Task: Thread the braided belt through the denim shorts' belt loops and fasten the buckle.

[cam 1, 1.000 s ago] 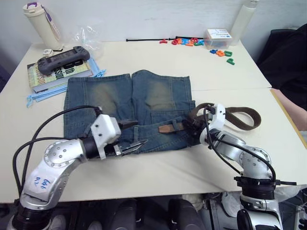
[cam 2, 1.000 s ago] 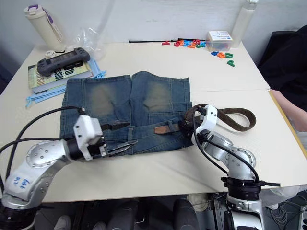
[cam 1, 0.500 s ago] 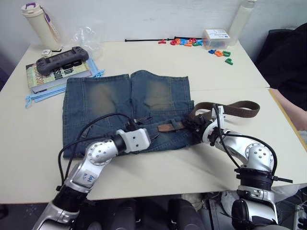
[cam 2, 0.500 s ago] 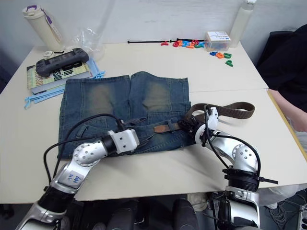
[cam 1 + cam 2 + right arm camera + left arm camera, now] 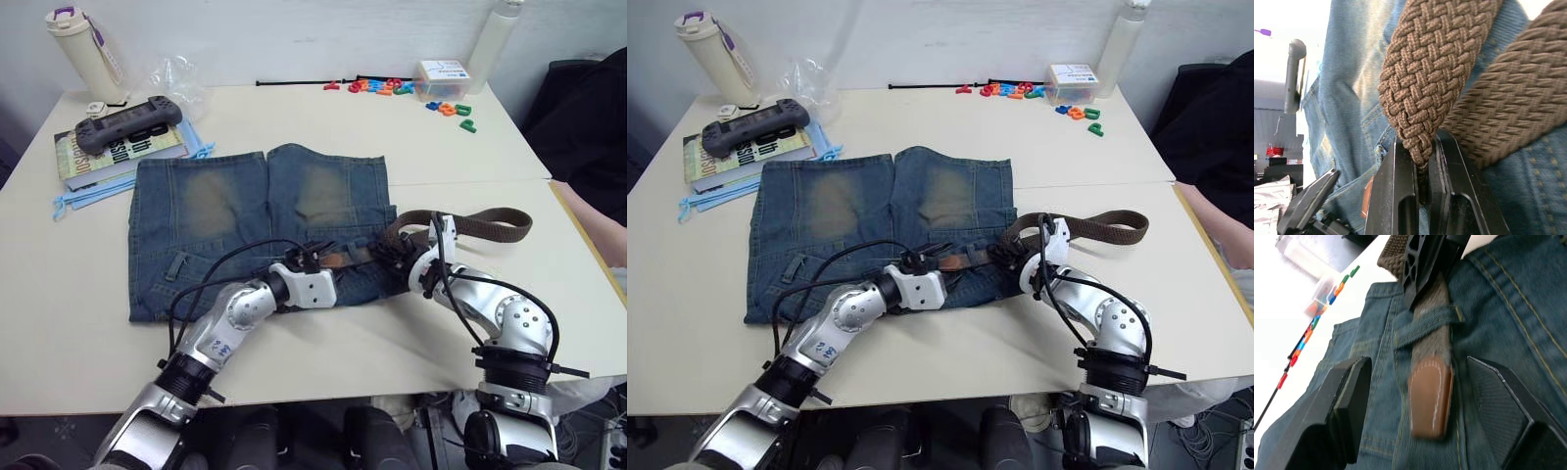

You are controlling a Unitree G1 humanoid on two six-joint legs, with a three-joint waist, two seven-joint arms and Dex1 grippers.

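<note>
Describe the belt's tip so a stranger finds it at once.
Start at the denim shorts and follow the waistband nearest the robot. The braided belt runs along it, ending in a smooth tan leather tip, just past a belt loop, unlike the woven strap.

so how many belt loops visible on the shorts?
2: one over the belt by its tan tip, one on the waistband's left. Others may be hidden under the grippers.

Bright, even overhead light, soft shadows; blown-out whites and close-range blur at the wrists.
</note>
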